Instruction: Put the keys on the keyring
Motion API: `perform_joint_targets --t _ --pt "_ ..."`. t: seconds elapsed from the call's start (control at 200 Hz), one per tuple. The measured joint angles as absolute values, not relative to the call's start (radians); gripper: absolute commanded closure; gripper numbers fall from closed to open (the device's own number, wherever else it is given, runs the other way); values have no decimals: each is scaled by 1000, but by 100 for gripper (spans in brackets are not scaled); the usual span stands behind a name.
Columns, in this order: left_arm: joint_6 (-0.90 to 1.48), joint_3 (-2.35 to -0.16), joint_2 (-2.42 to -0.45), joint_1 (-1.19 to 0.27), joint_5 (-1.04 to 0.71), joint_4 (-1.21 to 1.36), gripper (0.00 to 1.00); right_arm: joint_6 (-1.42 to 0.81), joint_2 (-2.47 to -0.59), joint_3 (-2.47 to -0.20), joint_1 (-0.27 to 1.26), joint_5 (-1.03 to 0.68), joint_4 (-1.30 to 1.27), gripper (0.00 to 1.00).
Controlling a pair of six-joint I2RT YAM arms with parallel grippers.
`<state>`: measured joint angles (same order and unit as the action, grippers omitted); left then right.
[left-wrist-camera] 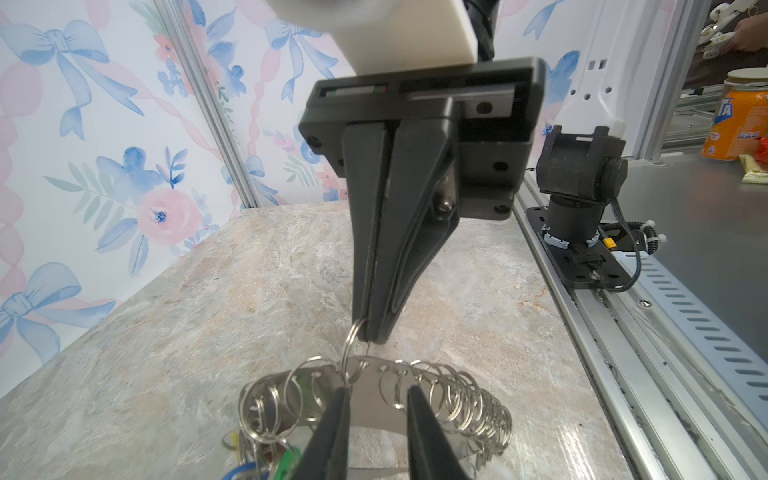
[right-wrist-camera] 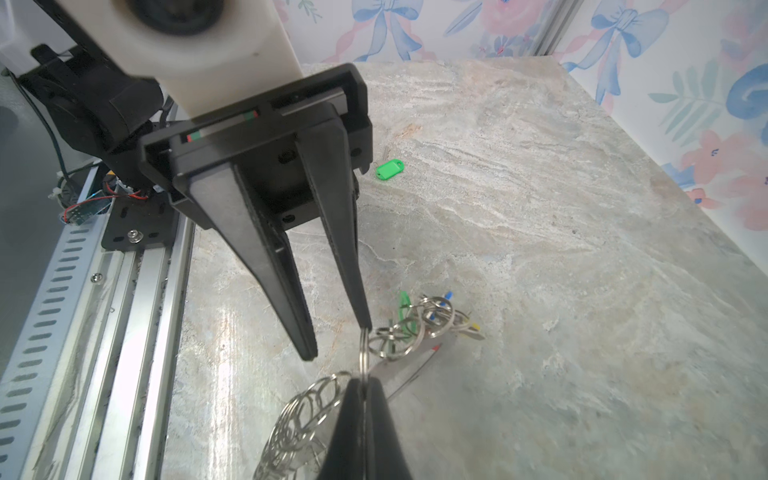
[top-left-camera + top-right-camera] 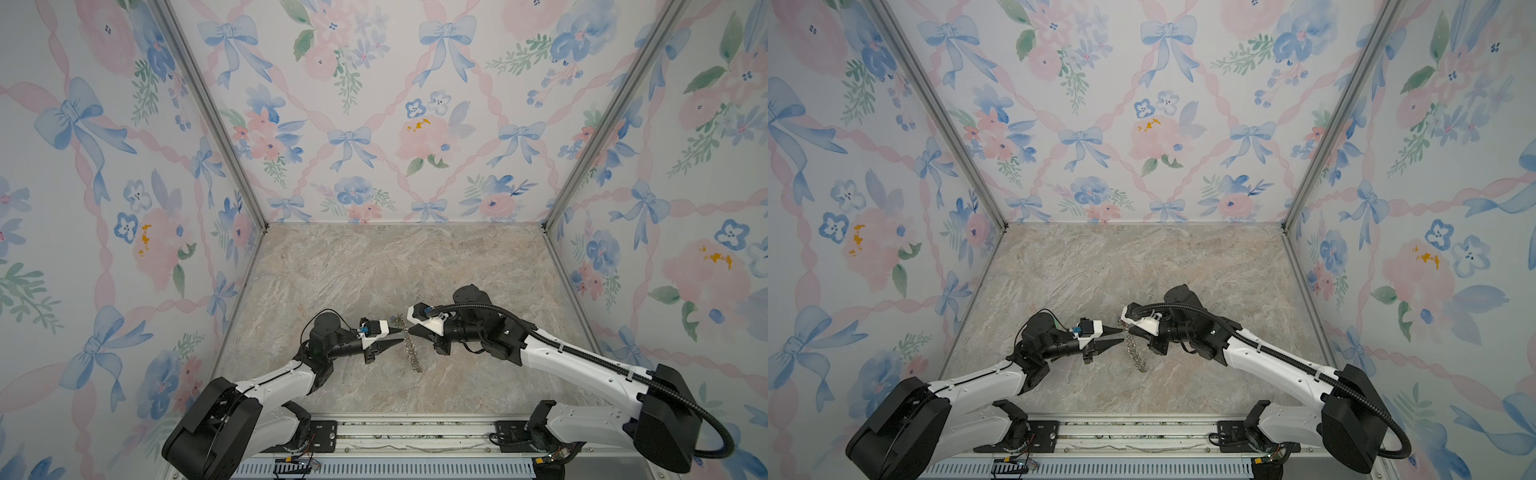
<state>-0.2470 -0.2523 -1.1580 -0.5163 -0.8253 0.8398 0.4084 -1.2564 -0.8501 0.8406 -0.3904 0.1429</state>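
**Pinching one ring, with a loose key on the left arm's side**

The right end effector (image 2: 363, 388) is closed on a single wire ring (image 2: 364, 353) at the rim of the keyring (image 3: 411, 353). The keyring stands edge-on between the two arms. Its long axis runs from that pinch toward the near rail.

The left end effector (image 1: 377, 390) has its jaws apart and grips nothing, with one tip touching the same ring. Several keys (image 2: 434, 313) already hang clustered on the rings.

One green key (image 2: 389, 170) lies loose on the counter (image 2: 540, 208), beyond the left end effector and hidden in both top views. The left arm looks nearer to it.
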Motion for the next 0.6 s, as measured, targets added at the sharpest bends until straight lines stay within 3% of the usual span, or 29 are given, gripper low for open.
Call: perform_joint_targets --t 0.6 --pt "-242 -255 -1206 -516 -869 814 78 477 -1298 -883 882 -303 280 100"
